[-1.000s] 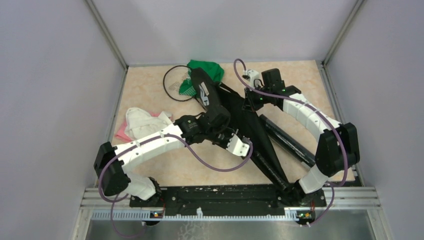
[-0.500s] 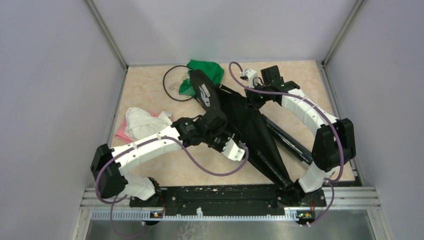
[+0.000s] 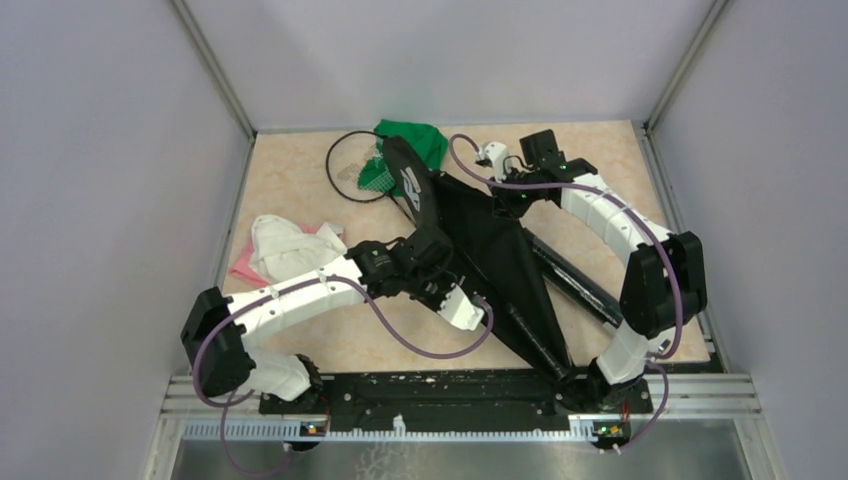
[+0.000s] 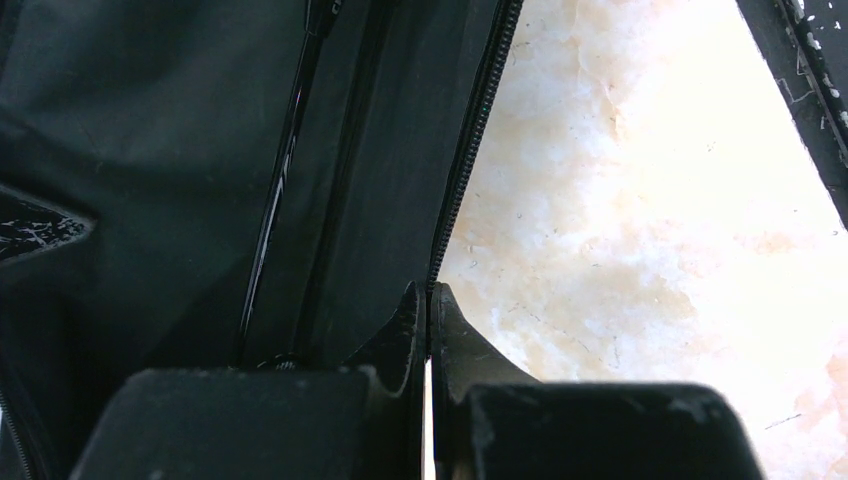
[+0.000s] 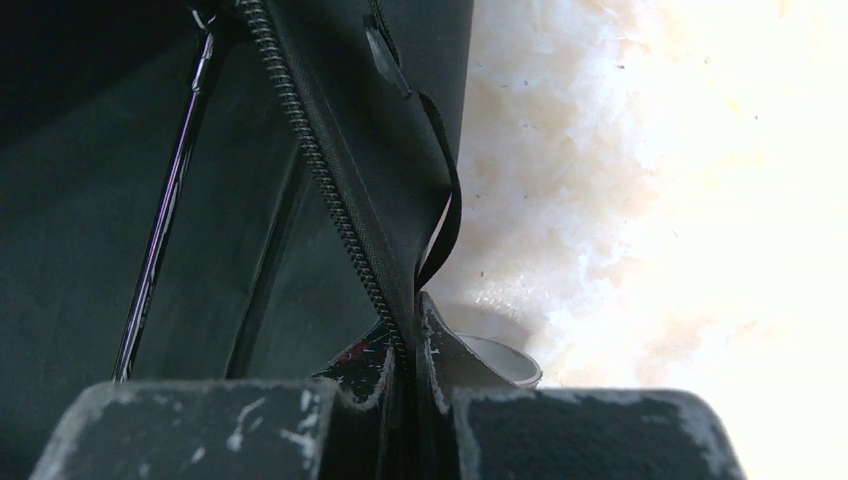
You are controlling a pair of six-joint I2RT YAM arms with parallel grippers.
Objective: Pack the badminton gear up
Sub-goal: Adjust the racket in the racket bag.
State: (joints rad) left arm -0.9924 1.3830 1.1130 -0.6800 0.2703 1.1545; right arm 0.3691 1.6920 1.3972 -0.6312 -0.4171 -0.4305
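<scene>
So from the overhead camera the black racket bag [image 3: 490, 250] is sprawled diagonally across the middle of the table [image 3: 300, 200], with both arms reaching in over it, but you honestly can't make out what the claws are doing from up there. The wrist cams sort that out: the left gripper [image 4: 430, 300] has its fingers pressed together on the bag's zipper edge, and the right gripper [image 5: 412, 320] is pinching a zippered edge the same way, right by a little strap loop [image 5: 447, 215]. Both close-ups also catch a thin glossy black shaft [image 4: 270, 230] lying inside the bag, which the top view shows only in part. What only the top view gives: the long black tube [image 3: 580, 285] just beside the bag on its right, a racket [image 3: 330, 166] hoop at the far end next to the green cloth [image 3: 418, 140], and the white and pink cloths [image 3: 280, 248] off to the left.
</scene>
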